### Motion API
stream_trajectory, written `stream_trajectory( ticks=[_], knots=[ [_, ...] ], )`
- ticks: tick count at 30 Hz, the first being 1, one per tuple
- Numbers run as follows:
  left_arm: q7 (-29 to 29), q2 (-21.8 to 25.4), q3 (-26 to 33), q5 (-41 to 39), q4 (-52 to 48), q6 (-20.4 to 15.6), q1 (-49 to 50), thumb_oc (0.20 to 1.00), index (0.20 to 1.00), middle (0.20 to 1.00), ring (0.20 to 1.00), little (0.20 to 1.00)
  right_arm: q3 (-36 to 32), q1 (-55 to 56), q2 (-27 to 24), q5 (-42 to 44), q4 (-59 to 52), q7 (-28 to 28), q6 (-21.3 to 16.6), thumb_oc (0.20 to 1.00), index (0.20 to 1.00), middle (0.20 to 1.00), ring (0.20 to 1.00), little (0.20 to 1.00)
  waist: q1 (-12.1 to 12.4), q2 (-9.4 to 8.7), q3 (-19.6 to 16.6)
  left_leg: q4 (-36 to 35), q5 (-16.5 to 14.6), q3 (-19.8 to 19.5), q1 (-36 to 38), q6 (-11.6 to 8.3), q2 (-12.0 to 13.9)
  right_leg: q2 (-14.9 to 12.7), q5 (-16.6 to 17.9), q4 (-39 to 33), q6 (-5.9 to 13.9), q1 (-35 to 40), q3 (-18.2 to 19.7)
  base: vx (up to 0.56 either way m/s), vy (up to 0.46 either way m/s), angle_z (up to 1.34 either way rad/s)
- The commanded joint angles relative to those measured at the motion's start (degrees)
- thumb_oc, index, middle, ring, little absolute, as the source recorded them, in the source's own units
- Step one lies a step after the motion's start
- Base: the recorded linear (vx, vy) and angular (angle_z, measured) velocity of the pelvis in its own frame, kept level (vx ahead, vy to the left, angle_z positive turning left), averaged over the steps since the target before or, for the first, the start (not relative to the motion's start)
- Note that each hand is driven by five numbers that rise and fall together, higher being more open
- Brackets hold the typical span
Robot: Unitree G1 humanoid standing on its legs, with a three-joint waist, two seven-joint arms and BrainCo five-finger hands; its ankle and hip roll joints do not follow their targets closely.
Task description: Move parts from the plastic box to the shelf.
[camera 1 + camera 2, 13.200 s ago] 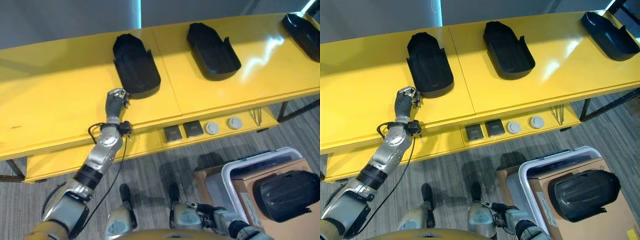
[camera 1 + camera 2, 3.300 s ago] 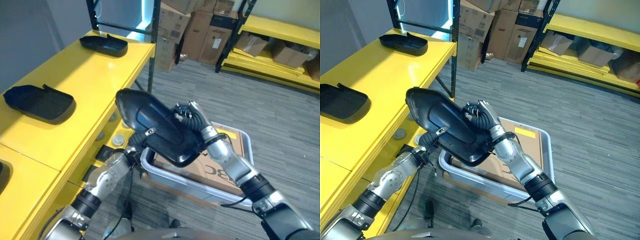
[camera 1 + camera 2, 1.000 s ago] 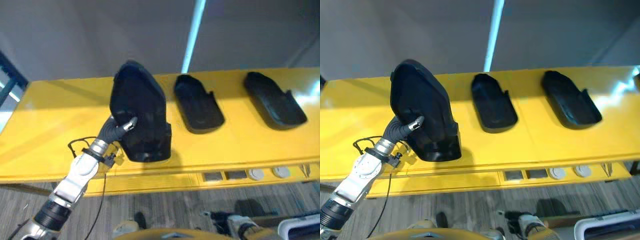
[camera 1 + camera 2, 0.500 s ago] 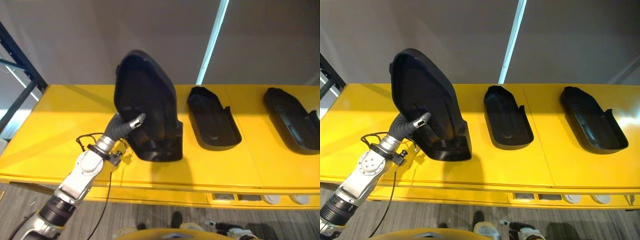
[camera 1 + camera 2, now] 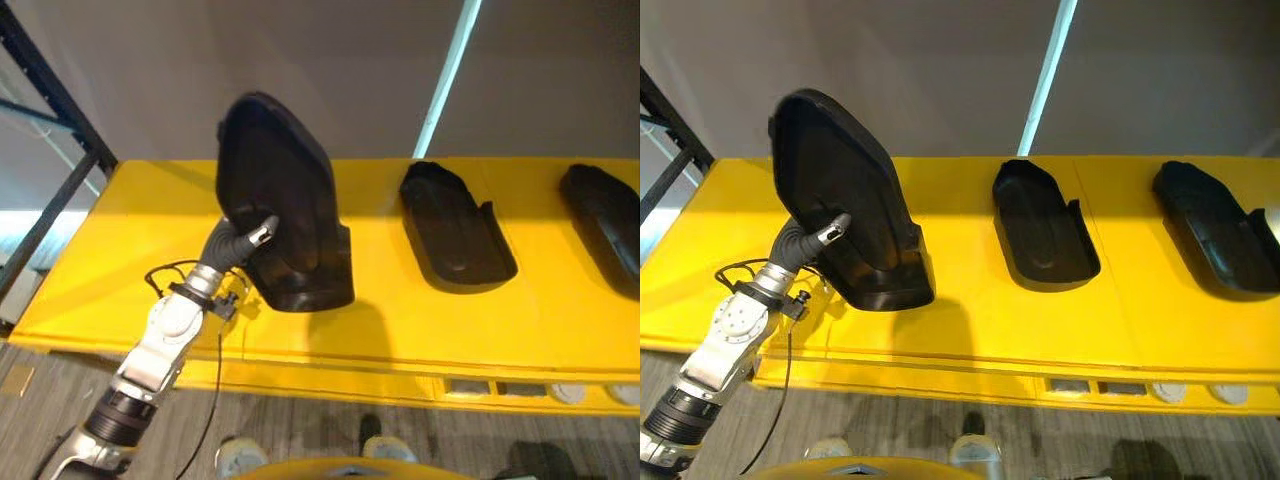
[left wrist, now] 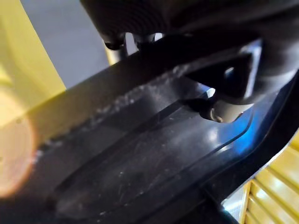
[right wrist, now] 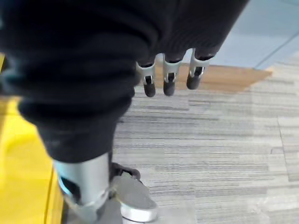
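A large black moulded part stands tilted up over the left half of the yellow shelf, its lower end at or just above the shelf top. My left hand is shut on it from the front, with the thumb against its hollow side. In the left wrist view the black part lies right against the thumb tip. Two more black parts lie flat on the shelf to the right. My right hand hangs over the grey floor, fingers relaxed and holding nothing.
A dark rack post stands at the shelf's left end. A grey wall rises behind the shelf. Dark square boxes and round white discs lie on a lower shelf under the shelf's front edge. Bare yellow shelf top lies left of the held part.
The camera has shifted, so the shelf sits further right in the picture. My left hand still holds the black part tilted up, now higher over the shelf.
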Motion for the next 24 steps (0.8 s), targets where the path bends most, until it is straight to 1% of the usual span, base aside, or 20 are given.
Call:
stream_trajectory(
  ticks=[1, 2, 3, 4, 5, 6, 7, 8, 9, 10, 12, 14, 15, 16, 17, 18, 19, 22, 23, 24],
  knots=[
    [1.4, 4.7, 4.1, -1.9, -3.8, 0.9, -2.1, 0.2, 0.2, 0.2, 0.2, 0.2, 1.0, -2.2, 2.6, -4.3, 3.1, -1.5, -1.2, 1.0, 1.0, 1.0, 1.0, 1.0, 2.8, 0.04, -2.9, 0.6, -2.2, -0.3, -0.2, 6.1, -7.1, -5.9, -7.0, 10.1, 3.76, -2.3, 8.2, 0.01, 0.55, -0.54],
    [0.9, 5.0, 3.9, -2.4, -3.7, 1.6, -2.4, 0.2, 0.2, 0.2, 0.2, 0.2, 0.8, -2.2, 2.6, -3.7, 3.0, -2.6, -1.2, 1.0, 1.0, 1.0, 1.0, 1.0, 2.8, -0.05, -2.8, 0.6, -3.3, -0.2, -0.1, 6.43, -7.6, -6.6, -6.5, 10.1, 4.25, -2.3, 8.5, 0.04, 0.498, -0.33],
    [-0.2, 6.0, 3.3, -4.1, -3.3, 2.3, -2.9, 0.2, 0.2, 0.2, 0.2, 0.2, 0.5, -2.4, 2.6, -0.7, 2.6, -5.2, -1.5, 1.0, 1.0, 1.0, 1.0, 1.0, 2.8, -0.29, -2.6, 0.8, -5.2, 0.0, 0.1, 7.17, -9.0, -8.0, -4.6, 9.6, 5.36, -2.3, 9.0, 0.03, 0.247, -0.03],
    [-1.3, 7.6, 2.5, -8.1, -3.0, 4.0, -3.7, 0.2, 0.2, 0.2, 0.2, 0.2, -1.1, -3.0, 3.0, 5.1, 1.7, -7.5, -2.3, 1.0, 1.0, 1.0, 1.0, 1.0, 2.9, -0.85, -2.3, 1.3, -7.1, 1.1, 0.5, 7.88, -10.8, -10.5, 0.4, 7.8, 6.44, -3.3, 8.7, 0.02, 0.215, -0.08],
    [-1.3, 8.0, 2.5, -8.3, -3.0, 4.5, -3.8, 0.2, 0.2, 0.2, 0.2, 0.2, -1.9, -3.3, 3.3, 6.2, 1.2, -8.0, -2.4, 1.0, 1.0, 1.0, 1.0, 1.0, 3.0, -1.13, -2.1, 1.4, -7.8, 1.8, 0.8, 8.17, -11.6, -11.4, 2.4, 7.1, 6.76, -4.0, 8.1, 0.0, 0.124, -0.11],
    [-1.3, 8.1, 2.5, -8.3, -3.0, 4.6, -3.8, 0.2, 0.2, 0.2, 0.2, 0.2, -1.9, -3.3, 3.3, 6.2, 1.1, -8.1, -2.3, 1.0, 1.0, 1.0, 1.0, 1.0, 3.1, -1.19, -2.1, 1.5, -7.9, 1.9, 0.8, 8.23, -11.7, -11.4, 2.5, 7.0, 6.82, -3.9, 8.2, -0.01, 0.079, -0.16],
    [-1.5, 8.6, 2.6, -8.0, -2.9, 5.5, -3.8, 0.2, 0.2, 0.2, 0.2, 0.2, -2.8, -3.6, 3.7, 6.1, 0.5, -8.2, -2.2, 1.0, 1.0, 1.0, 1.0, 1.0, 3.2, -1.41, -2.0, 1.4, -8.6, 2.7, 1.3, 8.5, -12.3, -12.2, 4.3, 6.4, 7.1, -4.8, 7.5, -0.08, 0.271, -0.26],
    [-2.3, 9.5, 3.2, -9.5, -0.1, 5.9, -4.1, 0.2, 0.2, 0.2, 0.2, 0.2, -2.2, -3.4, 5.0, -0.5, -1.7, -9.3, -4.6, 1.0, 1.0, 1.0, 1.0, 1.0, 2.7, -0.59, -2.1, -0.9, -7.7, 5.0, 2.0, 9.86, -12.9, -9.0, 1.6, 7.1, 6.73, -5.2, 6.3, -0.11, 0.349, -0.37],
    [-2.7, 9.6, 3.1, -10.5, 1.1, 5.7, -4.6, 0.2, 0.2, 0.2, 0.2, 0.2, -1.2, -3.0, 5.3, -2.6, -2.4, -10.2, -5.7, 1.0, 1.0, 1.0, 1.0, 1.0, 2.4, -0.44, -2.5, -2.0, -7.0, 5.3, 1.6, 10.43, -13.4, -7.6, 0.4, 7.3, 6.47, -5.3, 6.2, -0.12, 0.357, -0.48],
    [-2.8, 9.4, 2.9, -10.7, 1.9, 5.9, -5.3, 0.2, 0.2, 0.2, 0.2, 0.2, -0.3, -2.7, 5.8, -3.1, -3.0, -11.2, -6.3, 1.0, 1.0, 1.0, 1.0, 1.0, 2.2, -0.31, -2.8, -2.8, -6.7, 5.6, 1.5, 10.93, -13.9, -6.4, -0.7, 7.8, 6.25, -5.3, 6.0, -0.05, 0.173, -0.43],
    [-2.7, 9.2, 2.2, -11.4, 2.8, 6.7, -6.6, 0.2, 0.2, 0.2, 0.2, 0.2, 0.9, -2.2, 6.5, -1.6, -3.9, -12.6, -6.1, 1.0, 1.0, 1.0, 1.0, 1.0, 1.7, -0.3, -3.1, -3.7, -6.5, 5.7, 1.5, 11.64, -14.7, -4.7, -1.9, 8.5, 5.81, -5.5, 6.3, -0.01, 0.121, -0.2],
    [-3.1, 8.2, 1.2, -12.1, 4.1, 7.6, -8.4, 0.2, 0.2, 0.2, 0.2, 0.2, 1.9, -0.9, 6.6, 1.8, -4.7, -14.0, -5.5, 1.0, 1.0, 1.0, 1.0, 1.0, 0.5, -0.46, -3.5, -5.1, -6.2, 4.7, 1.5, 12.52, -16.1, -1.1, -3.8, 7.9, 4.28, -4.4, 8.4, 0.02, 0.107, -0.06],
    [-3.4, 7.7, 1.1, -13.6, 4.2, 9.1, -9.1, 0.2, 0.2, 0.2, 0.2, 0.2, 1.6, -0.3, 6.6, 1.8, -4.6, -13.8, -4.7, 1.0, 1.0, 1.0, 1.0, 1.0, 0.1, -0.67, -3.8, -5.3, -6.3, 4.6, 1.4, 12.72, -16.7, -0.5, -4.1, 7.3, 3.94, -4.0, 8.7, 0.06, 0.052, 0.01],
    [-3.6, 7.2, 1.2, -17.6, 4.5, 11.9, -10.2, 0.2, 0.2, 0.2, 0.2, 0.2, 1.1, 0.6, 6.7, 0.3, -4.1, -12.4, -3.5, 1.0, 1.0, 1.0, 1.0, 1.0, -0.3, -0.95, -3.8, -5.1, -6.6, 4.5, 1.2, 12.99, -17.3, -0.2, -4.1, 6.6, 3.73, -3.7, 9.3, 0.07, -0.012, 0.25],
    [-3.3, 6.9, 1.1, -19.6, 6.4, 15.3, -11.5, 0.2, 0.2, 0.2, 0.2, 0.2, 1.2, 2.0, 6.5, -2.0, -3.4, -10.1, -2.6, 1.0, 1.0, 1.0, 1.0, 1.0, -1.0, -1.09, -3.9, -5.0, -6.7, 4.8, 1.1, 13.09, -17.6, 0.0, -4.1, 5.8, 3.61, -3.5, 10.1, 0.07, -0.042, 0.26],
    [-3.5, 7.0, 1.1, -20.2, 7.4, 16.2, -11.8, 0.2, 0.2, 0.2, 0.2, 0.2, 1.3, 2.3, 6.4, -2.7, -3.3, -9.6, -2.6, 1.0, 1.0, 1.0, 1.0, 1.0, -1.2, -1.14, -3.8, -5.1, -6.7, 5.0, 1.2, 13.05, -17.6, 0.0, -4.0, 5.4, 3.63, -3.3, 10.1, 0.08, -0.084, 0.11],
    [-5.6, 7.4, 1.3, -20.3, 12.3, 18.6, -13.3, 0.2, 0.2, 0.2, 0.2, 0.2, 1.8, 3.5, 5.3, -2.8, -3.3, -7.1, -1.6, 1.0, 1.0, 1.0, 1.0, 1.0, -2.1, -1.17, -3.6, -5.6, -6.5, 5.7, 1.4, 12.82, -17.7, 0.1, -3.3, 3.6, 3.82, -2.9, 10.9, 0.06, -0.065, -0.1],
    [-7.4, 8.6, 0.8, -18.3, 17.2, 20.0, -15.5, 0.2, 0.2, 0.2, 0.2, 0.2, 1.6, 3.7, 4.2, -0.5, -3.4, -5.3, -0.6, 1.0, 1.0, 1.0, 1.0, 1.0, -3.0, -0.87, -3.3, -6.1, -6.1, 6.3, 1.3, 12.47, -17.7, 0.2, -2.7, 2.6, 4.0, -3.4, 11.8, 0.02, -0.022, -0.07],
    [-9.2, 9.8, 0.0, -20.2, 21.0, 21.0, -17.3, 0.2, 0.2, 0.2, 0.2, 0.2, 1.5, 3.4, 3.2, 0.4, -3.6, -4.9, -0.4, 1.0, 1.0, 1.0, 1.0, 1.0, -3.7, -0.54, -2.9, -6.4, -5.8, 6.6, 0.9, 12.2, -17.7, 0.2, -2.3, 2.1, 4.14, -4.2, 12.3, -0.03, 0.023, -0.05],
    [-10.5, 10.1, -0.2, -21.1, 23.4, 21.2, -18.2, 0.2, 0.2, 0.2, 0.2, 0.2, 1.4, 3.2, 2.6, 0.2, -3.7, -4.6, -0.4, 1.0, 1.0, 1.0, 1.0, 1.0, -4.0, -0.38, -2.8, -6.4, -5.7, 6.8, 0.6, 12.11, -17.7, 0.2, -2.1, 2.0, 4.18, -4.5, 12.5, -0.09, 0.06, -0.12]
  ],
)
